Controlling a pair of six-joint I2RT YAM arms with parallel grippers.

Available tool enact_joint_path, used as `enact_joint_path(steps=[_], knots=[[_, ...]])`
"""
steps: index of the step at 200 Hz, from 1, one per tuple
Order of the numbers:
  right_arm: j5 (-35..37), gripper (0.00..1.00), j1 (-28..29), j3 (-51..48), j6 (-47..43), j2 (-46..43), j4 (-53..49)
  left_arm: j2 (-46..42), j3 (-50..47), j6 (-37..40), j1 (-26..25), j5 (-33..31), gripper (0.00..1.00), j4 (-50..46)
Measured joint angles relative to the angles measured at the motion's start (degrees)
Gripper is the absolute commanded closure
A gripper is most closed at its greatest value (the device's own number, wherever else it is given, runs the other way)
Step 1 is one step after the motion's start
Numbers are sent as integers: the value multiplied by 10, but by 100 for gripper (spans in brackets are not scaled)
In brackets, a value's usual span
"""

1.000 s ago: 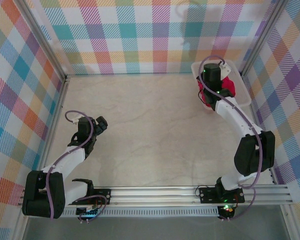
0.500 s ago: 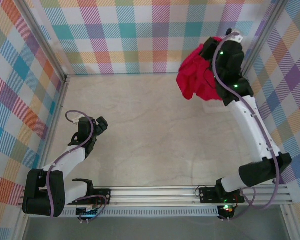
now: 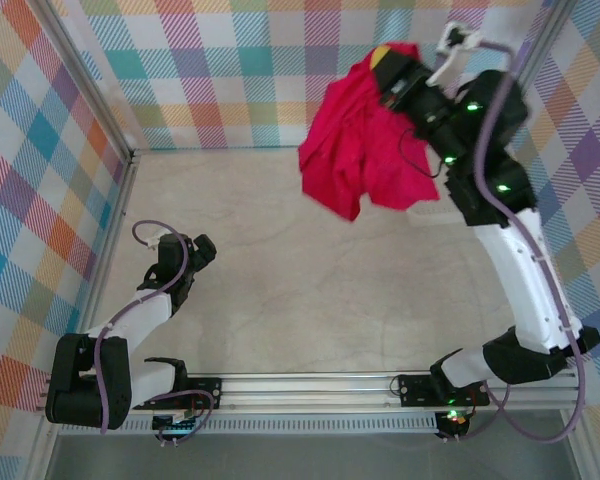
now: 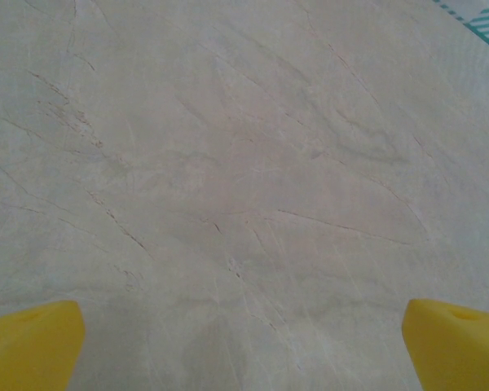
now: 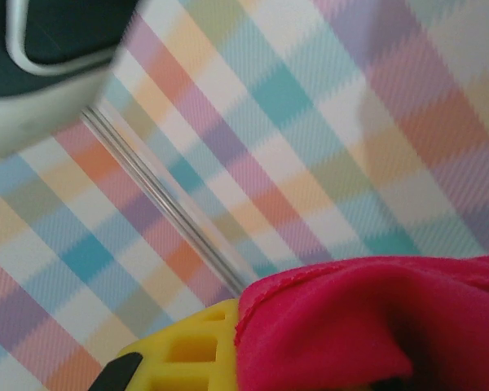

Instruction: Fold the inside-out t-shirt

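The inside-out t-shirt [image 3: 352, 150] is plain bright red and hangs bunched in the air over the back right of the table. My right gripper [image 3: 390, 65] is raised high near the back wall and is shut on the shirt's upper edge. In the right wrist view, red fabric [image 5: 375, 326] drapes over a yellow finger [image 5: 187, 352], and the other finger is hidden by cloth. My left gripper [image 3: 202, 250] rests low over the left side of the table, far from the shirt. Its yellow fingertips [image 4: 33, 346] stand wide open with bare tabletop between them.
Plaid walls [image 3: 230, 70] enclose the marbled tabletop [image 3: 310, 280] on three sides, with metal posts [image 3: 85, 85] at the corners. A metal rail [image 3: 310, 385] carrying both arm bases runs along the near edge.
My right arm has lifted the t-shirt from the back right corner, up and leftward, and the cloth now hangs open in the air. The left arm has not moved.
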Motion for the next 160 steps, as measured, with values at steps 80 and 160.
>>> enact_joint_path(steps=[80,160], knots=[[-16,32,18,-21,-25,295,-185,34,46,-18,0,28,12,-47],[-44,36,-25,-420,-63,43,-157,-38,89,-75,-243,147,17,-129]])
